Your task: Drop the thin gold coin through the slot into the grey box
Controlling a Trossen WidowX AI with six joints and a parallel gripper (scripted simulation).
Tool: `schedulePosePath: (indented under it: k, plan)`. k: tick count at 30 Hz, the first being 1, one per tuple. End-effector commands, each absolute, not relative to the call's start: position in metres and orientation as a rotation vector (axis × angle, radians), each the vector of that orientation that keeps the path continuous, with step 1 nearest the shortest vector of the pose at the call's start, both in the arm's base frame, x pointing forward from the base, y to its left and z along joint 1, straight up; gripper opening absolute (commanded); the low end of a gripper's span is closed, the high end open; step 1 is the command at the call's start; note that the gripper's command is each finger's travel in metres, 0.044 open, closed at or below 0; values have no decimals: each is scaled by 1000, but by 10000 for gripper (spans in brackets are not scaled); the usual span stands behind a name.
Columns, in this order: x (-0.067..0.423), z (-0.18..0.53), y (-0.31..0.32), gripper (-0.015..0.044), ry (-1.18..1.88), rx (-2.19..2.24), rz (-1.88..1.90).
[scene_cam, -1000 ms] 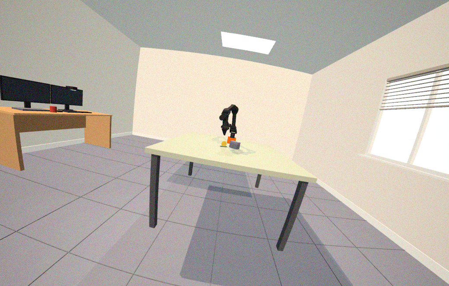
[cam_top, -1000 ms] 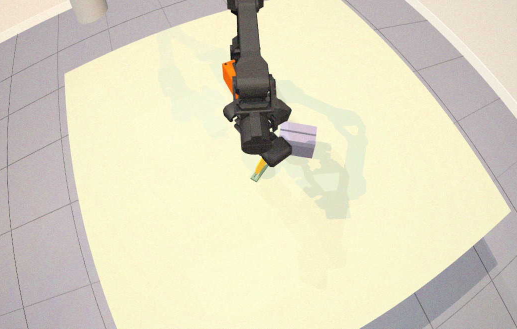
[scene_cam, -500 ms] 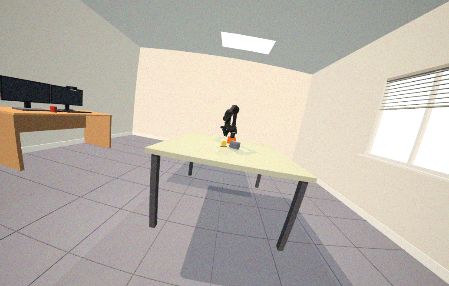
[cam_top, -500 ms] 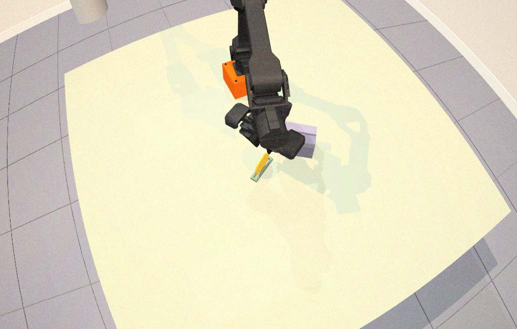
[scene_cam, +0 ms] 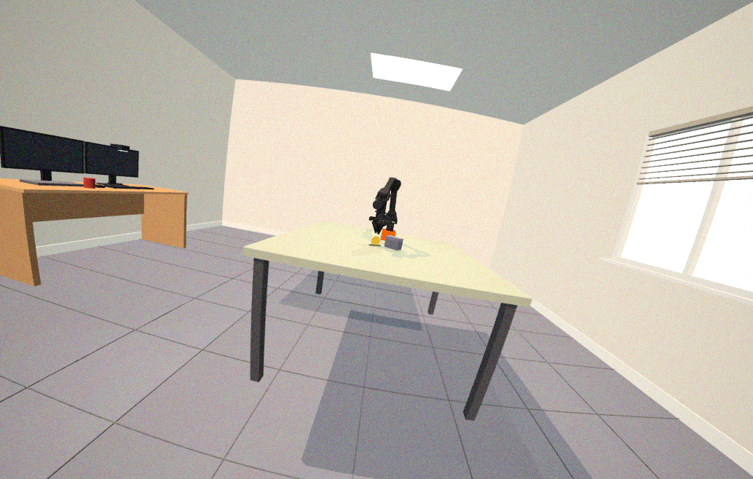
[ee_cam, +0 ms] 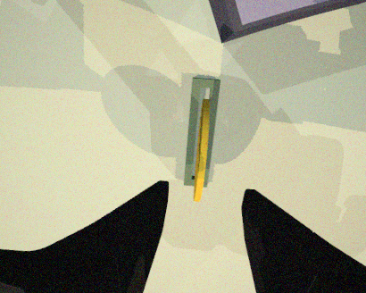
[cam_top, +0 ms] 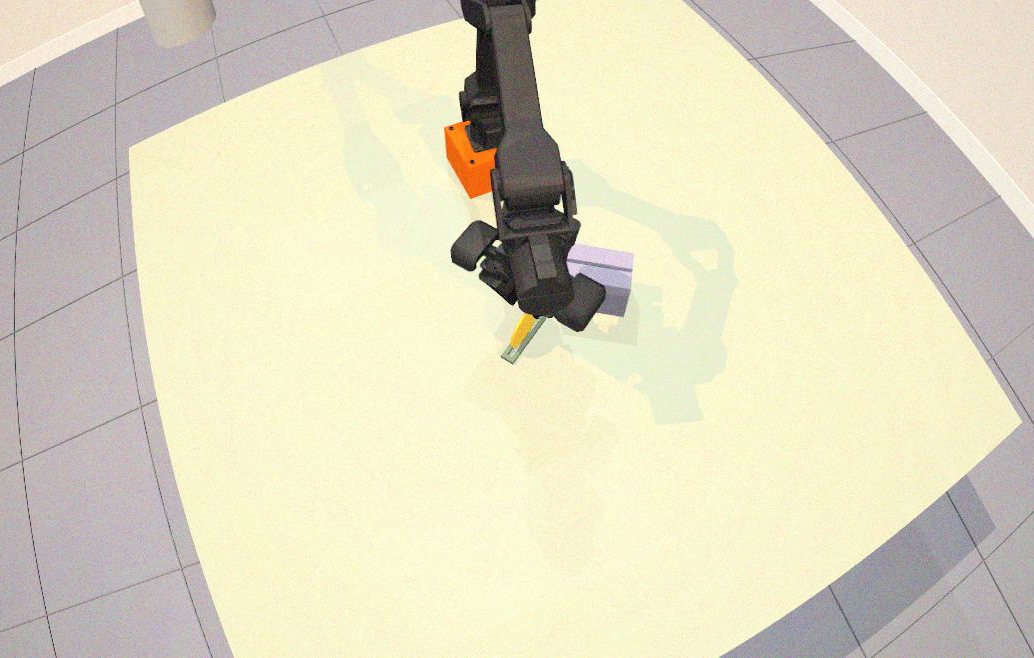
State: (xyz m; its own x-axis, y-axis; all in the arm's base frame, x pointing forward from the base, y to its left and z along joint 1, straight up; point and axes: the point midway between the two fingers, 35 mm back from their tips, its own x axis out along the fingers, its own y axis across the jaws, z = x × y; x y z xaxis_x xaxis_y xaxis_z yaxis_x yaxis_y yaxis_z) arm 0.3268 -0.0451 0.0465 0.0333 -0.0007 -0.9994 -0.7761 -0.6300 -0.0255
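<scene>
The gold coin [cam_top: 519, 331] [scene_cam: 374, 240] [ee_cam: 202, 142] stands on its edge in the dark-green holder [cam_top: 511, 354] [ee_cam: 191, 124]. The grey box [cam_top: 611, 269] [scene_cam: 394, 242] sits close beside it, partly hidden by the arm in the top view; part of its slot is visible. My gripper [cam_top: 541, 314] [scene_cam: 376, 228] [ee_cam: 205, 194] hangs straight above the coin, pointing down. It is partly open and empty. In the wrist view the coin's edge lines up with the gap between the two dark fingers, which are above it and not touching it.
The arm's orange base [cam_top: 464, 159] [scene_cam: 388, 234] stands behind the box on the pale yellow table [cam_top: 300, 408] [scene_cam: 456, 274]. A desk with monitors [scene_cam: 70, 196] stands far off across the room.
</scene>
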Motion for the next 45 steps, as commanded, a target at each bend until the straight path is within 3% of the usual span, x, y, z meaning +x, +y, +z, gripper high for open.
schedulePosePath:
  k: [1,41,45]
  plan:
    - [325,38,-46,161,795,-1714,1669]
    - [326,-25,-46,161,795,-1713,1669]
    - [326,-25,-46,56,795,-1713,1669]
